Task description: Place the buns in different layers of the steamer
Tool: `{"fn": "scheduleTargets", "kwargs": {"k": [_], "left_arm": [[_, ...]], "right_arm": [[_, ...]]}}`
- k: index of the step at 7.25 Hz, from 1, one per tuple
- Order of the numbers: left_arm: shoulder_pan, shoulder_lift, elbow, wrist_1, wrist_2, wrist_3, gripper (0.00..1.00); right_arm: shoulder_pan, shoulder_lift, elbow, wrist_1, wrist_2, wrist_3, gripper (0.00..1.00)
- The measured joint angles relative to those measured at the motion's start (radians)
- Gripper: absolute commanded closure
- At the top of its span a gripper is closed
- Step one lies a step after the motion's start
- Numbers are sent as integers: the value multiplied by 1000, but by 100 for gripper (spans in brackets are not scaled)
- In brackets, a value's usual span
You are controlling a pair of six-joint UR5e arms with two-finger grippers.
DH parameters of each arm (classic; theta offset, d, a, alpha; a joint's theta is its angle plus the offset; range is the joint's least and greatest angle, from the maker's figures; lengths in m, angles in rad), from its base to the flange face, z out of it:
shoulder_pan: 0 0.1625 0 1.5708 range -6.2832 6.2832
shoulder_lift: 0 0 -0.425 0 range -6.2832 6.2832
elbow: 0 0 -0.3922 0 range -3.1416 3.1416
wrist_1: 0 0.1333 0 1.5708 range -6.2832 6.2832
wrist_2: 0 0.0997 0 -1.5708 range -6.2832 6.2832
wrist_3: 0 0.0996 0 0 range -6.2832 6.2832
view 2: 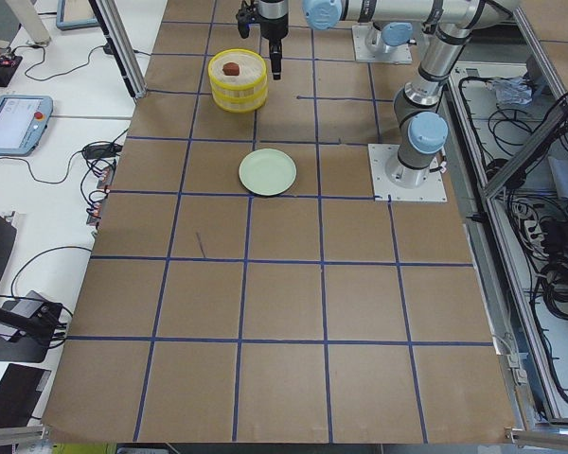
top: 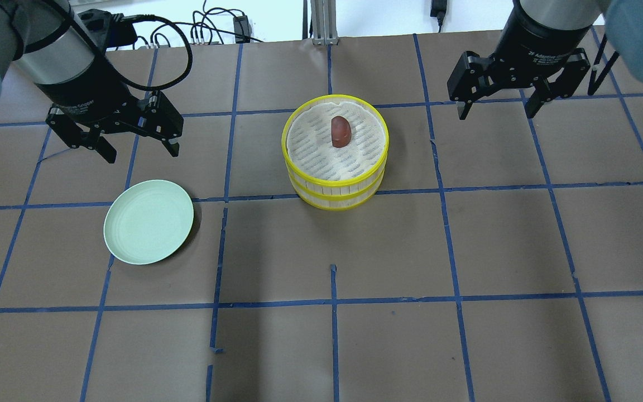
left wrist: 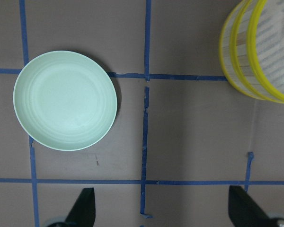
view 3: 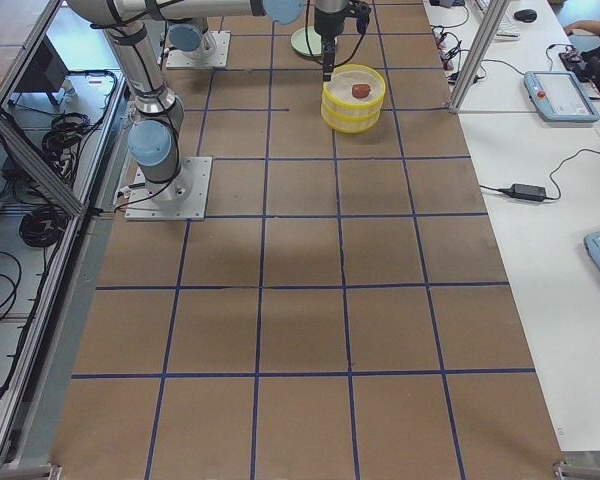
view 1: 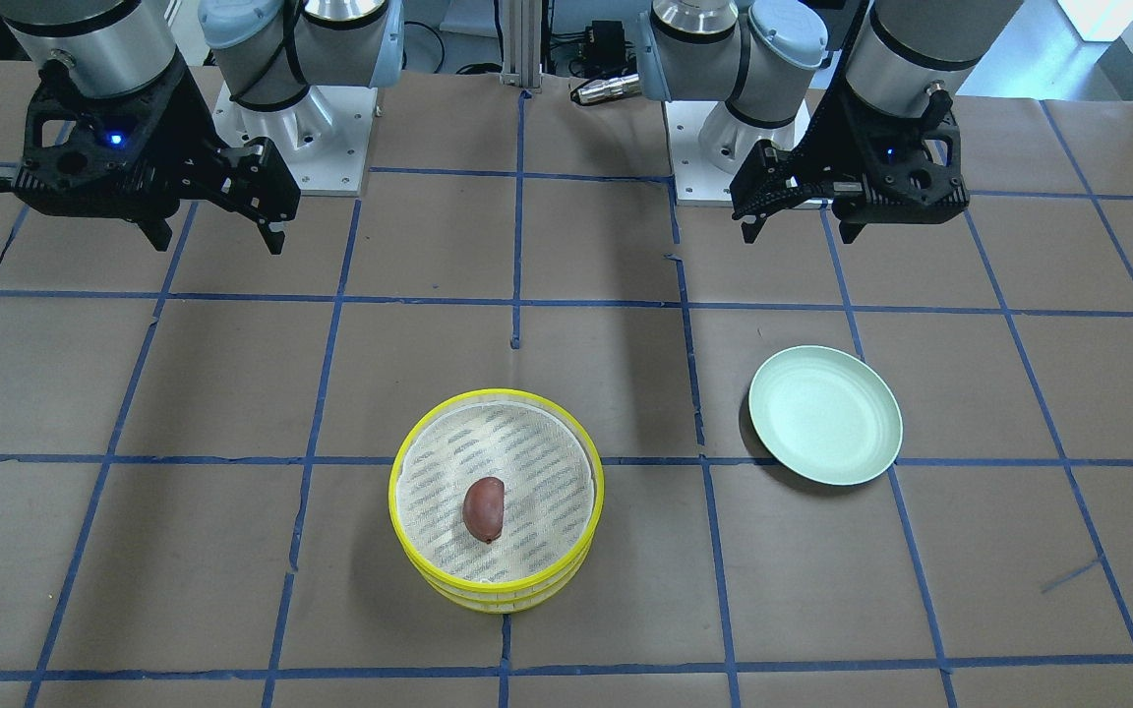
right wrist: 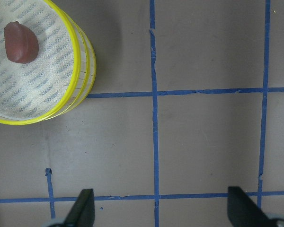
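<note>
Two yellow-rimmed steamer layers (view 1: 394, 492) stand stacked mid-table, also in the overhead view (top: 332, 183). The reddish-brown bun (view 1: 484, 508) lies on the woven bottom of the top layer, also in the overhead view (top: 341, 132) and the right wrist view (right wrist: 21, 42). The creamy white bun is not visible in any view. My left gripper (top: 142, 153) hangs open and empty above the table, beyond the plate and left of the stack. My right gripper (top: 495, 114) hangs open and empty to the right of the stack. Neither touches anything.
A pale green plate (top: 148, 221) lies empty on the table near my left gripper, also in the left wrist view (left wrist: 65, 100). The brown table top is marked with a grid of blue tape lines. The arm bases stand at the robot's edge.
</note>
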Motion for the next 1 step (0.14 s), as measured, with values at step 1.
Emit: {"fn": "scheduleTargets", "kwargs": {"k": [1], "left_arm": [[0,0,0,-2,1,0,0]], "right_arm": [[0,0,1,0,0,0,0]]}}
